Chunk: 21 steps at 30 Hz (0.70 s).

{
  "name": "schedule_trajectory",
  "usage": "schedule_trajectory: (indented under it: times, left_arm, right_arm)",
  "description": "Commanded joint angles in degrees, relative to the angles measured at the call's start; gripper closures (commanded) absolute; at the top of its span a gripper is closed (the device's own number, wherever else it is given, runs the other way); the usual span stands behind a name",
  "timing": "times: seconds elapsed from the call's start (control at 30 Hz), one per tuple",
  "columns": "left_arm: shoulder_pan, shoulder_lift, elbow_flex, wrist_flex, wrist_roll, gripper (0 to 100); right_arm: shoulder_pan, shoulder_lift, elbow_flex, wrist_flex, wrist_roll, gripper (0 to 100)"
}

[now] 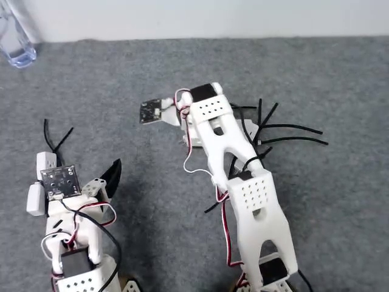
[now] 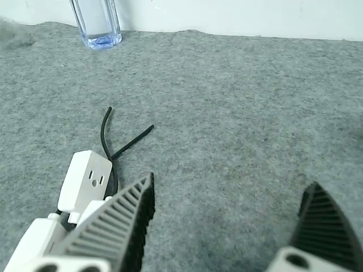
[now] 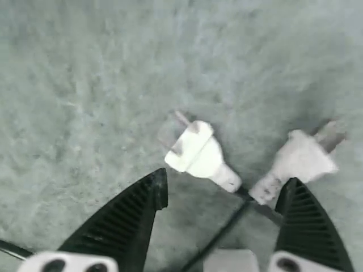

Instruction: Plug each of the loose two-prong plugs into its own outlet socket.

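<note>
Grey flecked felt over worktop point(image 1: 140, 73). First plug point(image 3: 198, 154) white, prongs dull grey; second plug point(image 3: 300, 158) white as well. Outlet socket point(image 2: 85, 178) white with dark slots. Cables point(image 1: 285, 131) black. Left gripper point(image 2: 231, 184) and right gripper point(image 3: 228, 175): black ribbed fingers on white mounts. Arm point(image 1: 243, 176): white shell, hole-grid pattern, with red, white and black wires. Glass point(image 2: 96, 22) clear, bluish base.

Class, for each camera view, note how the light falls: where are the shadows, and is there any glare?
High view: even, soft light, no hard shadows on the grey mat. Left wrist view: bright highlights on the clear glass, barely any shadow beside the outlet block. Right wrist view: the white plug and its neighbour cast soft shadows.
</note>
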Motion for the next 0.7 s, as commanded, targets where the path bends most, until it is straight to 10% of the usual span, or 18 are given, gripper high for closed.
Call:
schedule_trajectory:
  times: [0.0, 0.37, 0.53, 0.67]
  left_arm:
    - [0.5, -0.8, -0.4, 0.0, -0.4, 62]
    - [0.5, -0.8, -0.4, 0.0, -0.4, 62]
    - [0.5, -0.8, -0.4, 0.0, -0.4, 62]
    - [0.5, -0.8, -0.4, 0.0, -0.4, 62]
  right_arm:
    - [2.8, 1.3, -4.7, -0.3, 2.1, 68.5]
    - [3.2, 3.1, -5.5, -0.7, 6.0, 69.6]
    - [2.8, 3.2, -5.3, -0.8, 10.2, 97.9]
    - [2.3, 3.2, -5.2, -0.1, 13.4, 96.0]
